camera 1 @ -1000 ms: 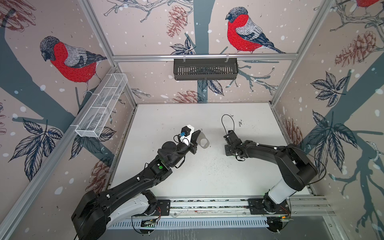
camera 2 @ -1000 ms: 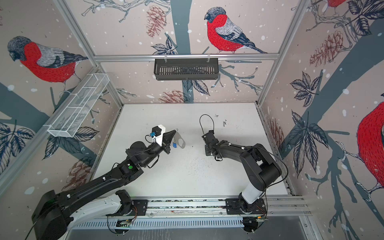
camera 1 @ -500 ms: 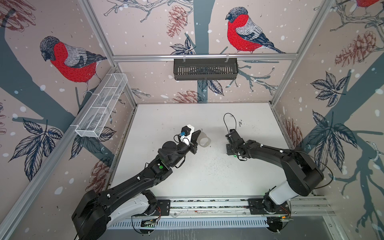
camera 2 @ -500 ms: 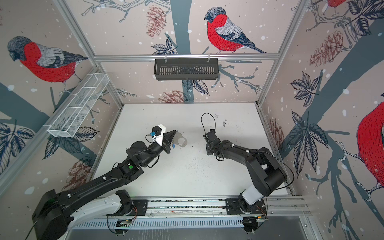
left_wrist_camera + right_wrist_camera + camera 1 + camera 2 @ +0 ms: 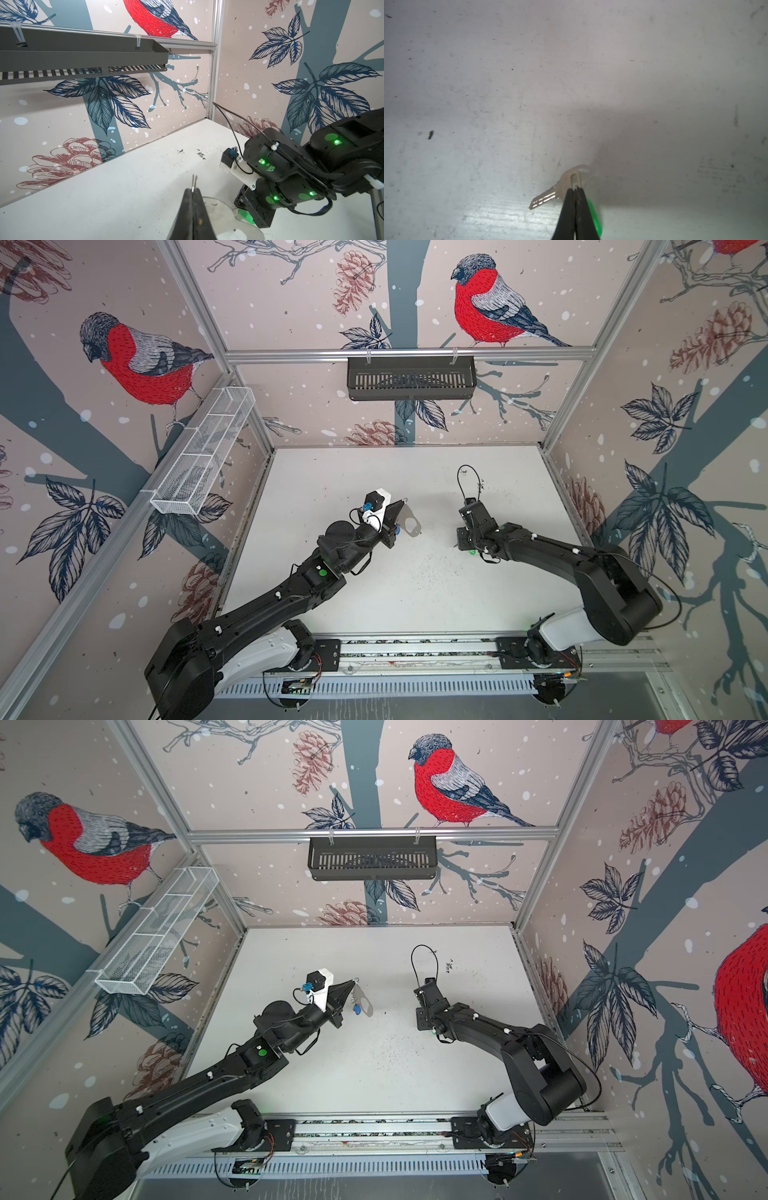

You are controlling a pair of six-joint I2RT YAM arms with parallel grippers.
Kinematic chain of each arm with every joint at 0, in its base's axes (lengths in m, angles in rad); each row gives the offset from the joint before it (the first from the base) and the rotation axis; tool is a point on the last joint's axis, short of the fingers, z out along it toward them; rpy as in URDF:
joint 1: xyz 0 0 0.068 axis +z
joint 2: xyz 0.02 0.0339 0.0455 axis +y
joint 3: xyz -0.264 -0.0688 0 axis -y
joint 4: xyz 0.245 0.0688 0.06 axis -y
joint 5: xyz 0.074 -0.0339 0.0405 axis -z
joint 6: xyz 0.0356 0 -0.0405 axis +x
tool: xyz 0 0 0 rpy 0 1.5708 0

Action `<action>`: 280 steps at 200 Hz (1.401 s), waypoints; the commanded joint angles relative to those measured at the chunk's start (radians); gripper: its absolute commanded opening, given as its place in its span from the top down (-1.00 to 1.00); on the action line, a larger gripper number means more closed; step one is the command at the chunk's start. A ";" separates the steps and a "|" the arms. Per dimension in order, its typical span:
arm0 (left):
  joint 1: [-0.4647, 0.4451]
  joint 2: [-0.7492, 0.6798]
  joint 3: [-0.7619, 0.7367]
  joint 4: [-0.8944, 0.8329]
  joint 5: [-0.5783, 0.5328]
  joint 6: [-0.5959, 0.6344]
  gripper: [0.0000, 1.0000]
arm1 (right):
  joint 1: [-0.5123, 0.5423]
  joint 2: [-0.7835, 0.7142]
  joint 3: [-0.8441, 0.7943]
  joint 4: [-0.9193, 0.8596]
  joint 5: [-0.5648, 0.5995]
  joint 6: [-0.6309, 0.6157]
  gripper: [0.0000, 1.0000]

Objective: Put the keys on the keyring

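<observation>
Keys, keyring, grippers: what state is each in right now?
Keyring: held off the table, tilted.
Blue-tagged key: hanging by the keyring.
Green-tagged key: pinched at its head.
Left gripper: shut on the keyring.
Right gripper: shut on the green-tagged key.

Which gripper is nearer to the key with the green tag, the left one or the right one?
Right. The right gripper is shut on the head of the key with the green tag. The left gripper is well apart from it, shut on the keyring.
</observation>
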State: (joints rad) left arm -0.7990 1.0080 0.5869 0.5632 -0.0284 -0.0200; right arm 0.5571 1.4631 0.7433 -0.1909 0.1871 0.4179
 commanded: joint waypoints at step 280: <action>-0.005 0.079 0.085 -0.040 0.012 -0.011 1.00 | -0.126 -0.182 -0.203 0.193 -0.315 0.080 0.11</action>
State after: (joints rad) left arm -0.8017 1.0882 0.6716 0.5045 -0.0254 -0.0273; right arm 0.4435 1.2381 0.5488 -0.0605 -0.1040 0.4454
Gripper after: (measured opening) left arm 0.049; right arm 0.447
